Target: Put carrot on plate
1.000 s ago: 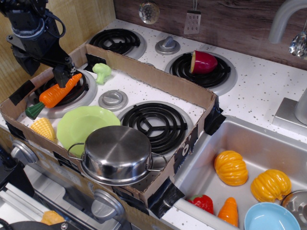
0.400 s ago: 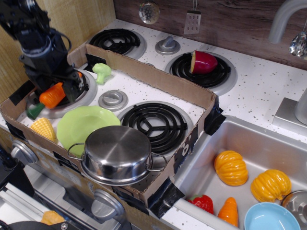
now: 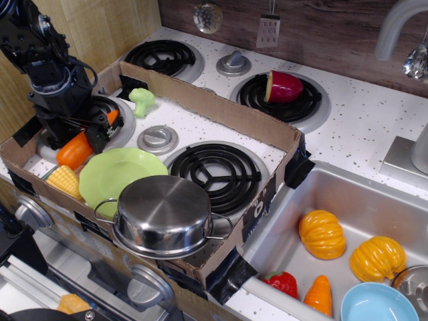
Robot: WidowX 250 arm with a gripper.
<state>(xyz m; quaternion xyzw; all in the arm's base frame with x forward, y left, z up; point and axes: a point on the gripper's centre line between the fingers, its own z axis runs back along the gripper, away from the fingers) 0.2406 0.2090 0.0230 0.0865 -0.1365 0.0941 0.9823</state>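
The carrot lies tilted on the front-left burner inside the cardboard tray. Its orange body shows left of the gripper and its tip shows to the right. Its green end is mostly hidden behind the corn. My black gripper is lowered over the carrot's middle, with its fingers on either side and closed against it. The lime-green plate sits just right of and in front of the carrot, partly covered by the steel pot.
A corn cob lies left of the plate. Broccoli stands behind the burner. The cardboard tray wall rings the area. A purple vegetable sits on the back burner. The sink holds pumpkins and a blue dish.
My gripper came down from above the back-left of the tray onto the carrot's middle. The carrot has shifted slightly toward the front, nearer the plate and corn.
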